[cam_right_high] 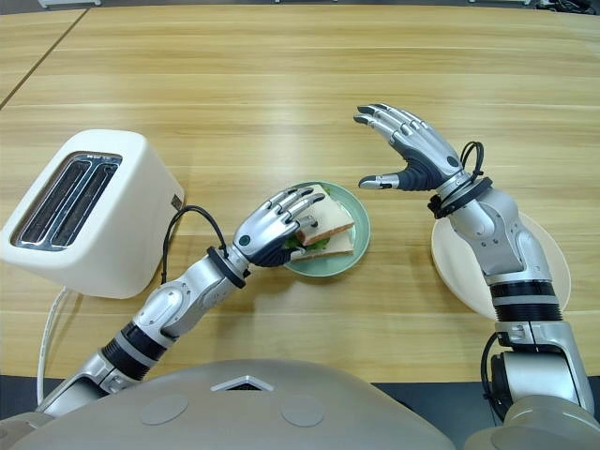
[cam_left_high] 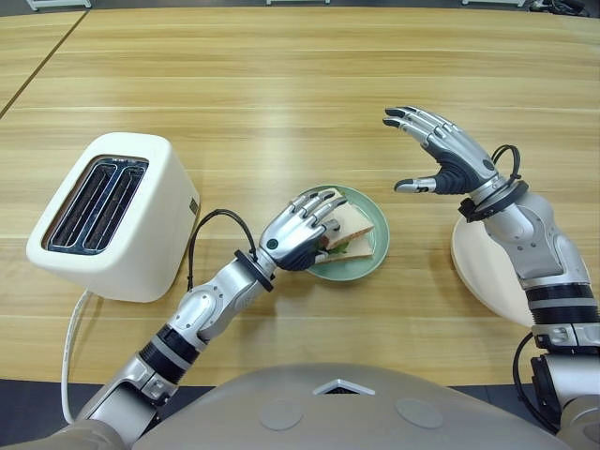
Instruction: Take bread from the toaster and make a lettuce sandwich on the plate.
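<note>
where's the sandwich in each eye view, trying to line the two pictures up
left eye view: the sandwich sits just right of centre on the green plate, against the left hand.
right eye view: the sandwich sits close to centre, on the same plate by the same hand.
shared landmark: the white toaster at the left side of both views.

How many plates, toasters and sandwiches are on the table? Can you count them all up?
Plates: 2, the green plate and the cream plate
Toasters: 1, the toaster
Sandwiches: 1, the sandwich
Total: 4
</note>
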### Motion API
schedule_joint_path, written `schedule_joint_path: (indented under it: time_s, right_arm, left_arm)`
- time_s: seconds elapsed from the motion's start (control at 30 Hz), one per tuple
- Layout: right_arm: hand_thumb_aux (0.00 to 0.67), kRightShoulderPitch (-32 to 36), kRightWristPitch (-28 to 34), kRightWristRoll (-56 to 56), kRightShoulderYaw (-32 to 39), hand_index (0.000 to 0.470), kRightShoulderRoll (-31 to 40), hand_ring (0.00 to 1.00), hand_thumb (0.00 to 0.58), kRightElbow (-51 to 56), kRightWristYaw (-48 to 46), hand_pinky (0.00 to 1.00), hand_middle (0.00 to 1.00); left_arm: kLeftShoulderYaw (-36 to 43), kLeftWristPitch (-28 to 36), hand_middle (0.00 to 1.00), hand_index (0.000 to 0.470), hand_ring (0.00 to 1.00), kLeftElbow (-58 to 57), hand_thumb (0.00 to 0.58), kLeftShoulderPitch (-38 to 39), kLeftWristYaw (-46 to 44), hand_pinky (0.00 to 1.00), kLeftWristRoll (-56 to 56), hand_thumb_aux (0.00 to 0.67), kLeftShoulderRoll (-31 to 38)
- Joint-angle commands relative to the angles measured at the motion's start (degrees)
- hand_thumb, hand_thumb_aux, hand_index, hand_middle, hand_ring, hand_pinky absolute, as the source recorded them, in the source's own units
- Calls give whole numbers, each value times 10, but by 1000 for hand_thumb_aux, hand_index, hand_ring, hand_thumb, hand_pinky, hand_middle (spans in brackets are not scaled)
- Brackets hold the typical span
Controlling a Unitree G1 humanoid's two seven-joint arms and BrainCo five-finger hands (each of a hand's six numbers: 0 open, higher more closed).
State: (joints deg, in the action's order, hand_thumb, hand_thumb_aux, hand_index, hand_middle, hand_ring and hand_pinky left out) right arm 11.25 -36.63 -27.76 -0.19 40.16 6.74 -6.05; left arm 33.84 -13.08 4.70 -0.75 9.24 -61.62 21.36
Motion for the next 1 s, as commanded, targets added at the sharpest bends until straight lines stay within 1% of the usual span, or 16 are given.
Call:
schedule_joint_path:
  time_s: [0.03, 0.13, 0.23, 0.37, 0.4, 0.43, 0.47, 0.5, 0.53, 0.57, 0.6, 0.67, 0.73, 0.8, 0.87, 1.0]
  right_arm:
    - [0, 0, -4, -12, 15, 0, 5, 0, 0, 1, -9, 0, 0]
    - [0, 0, -8, -16, 24, 0, 7, 0, 0, 4, -15, 0, 0]
    - [0, -8, -20, 0, 42, 0, 24, 0, 0, 10, -53, 0, 0]
    - [0, -74, -61, 84, 51, 0, 83, 0, 0, -17, -140, 0, 0]
    - [0, -97, -66, 116, 41, 0, 102, 24, 0, -32, -160, 24, 24]
    - [0, -125, -68, 159, 30, 0, 125, 125, 0, -54, -185, 125, 125]
    - [0, -150, -71, 196, 22, 0, 146, 412, 0, -76, -207, 412, 412]
    - [0, -182, -72, 234, 17, 0, 171, 522, 0, -103, -235, 522, 522]
    - [0, -209, -70, 265, 16, 0, 192, 557, 0, -126, -259, 557, 557]
    - [376, -238, -69, 290, 18, 264, 214, 910, 468, -150, -286, 910, 910]
    - [426, -265, -62, 313, 24, 299, 231, 1000, 503, -173, -312, 1000, 1000]
    - [552, -286, -39, 308, 55, 387, 240, 1000, 562, -197, -350, 1000, 1000]
    - [670, -285, -13, 262, 85, 470, 223, 1000, 580, -194, -369, 1000, 1000]
    - [670, -265, 4, 196, 102, 470, 187, 1000, 580, -173, -355, 1000, 1000]
    - [670, -248, 24, 108, 115, 470, 133, 1000, 580, -149, -303, 1000, 1000]
    - [670, -215, 27, -49, 160, 470, 96, 1000, 580, -90, -254, 1000, 1000]
  left_arm:
    - [-10, 11, 0, 0, 0, 22, 0, 31, -21, 0, 34, 0, -10]
    - [-26, 13, 0, 0, 0, 58, 0, 40, -28, 0, 45, 0, -7]
    - [-58, -8, 0, 0, 0, 146, 0, 51, -23, 0, 56, 0, 10]
    - [-116, -29, 0, 0, 0, 268, 0, 92, -43, 0, 82, 0, 46]
    - [-130, -33, 0, 0, 0, 289, 0, 109, -62, 0, 102, 0, 59]
    - [-144, -29, 0, 0, 0, 302, 0, 135, -88, 0, 139, 0, 73]
    - [-153, -28, 373, 0, 373, 308, 0, 159, -115, 373, 180, 0, 87]
    - [-159, -31, 839, 88, 839, 310, 198, 186, -143, 839, 227, 126, 106]
    - [-165, -34, 1000, 260, 1000, 309, 464, 211, -168, 1000, 272, 370, 123]
    - [-167, -37, 1000, 470, 1000, 301, 580, 236, -202, 1000, 313, 670, 148]
    - [-166, -41, 1000, 470, 1000, 293, 580, 255, -233, 1000, 340, 670, 170]
    - [-150, -34, 1000, 470, 1000, 272, 580, 273, -288, 1000, 368, 670, 196]
    - [-124, -15, 1000, 470, 1000, 242, 580, 264, -331, 1000, 365, 670, 194]
    - [-97, 4, 1000, 470, 1000, 199, 580, 234, -345, 1000, 323, 670, 170]
    - [-62, 17, 1000, 470, 1000, 132, 580, 186, -341, 1000, 267, 670, 134]
    - [-25, 24, 1000, 470, 1000, 54, 580, 130, -323, 1000, 207, 670, 90]
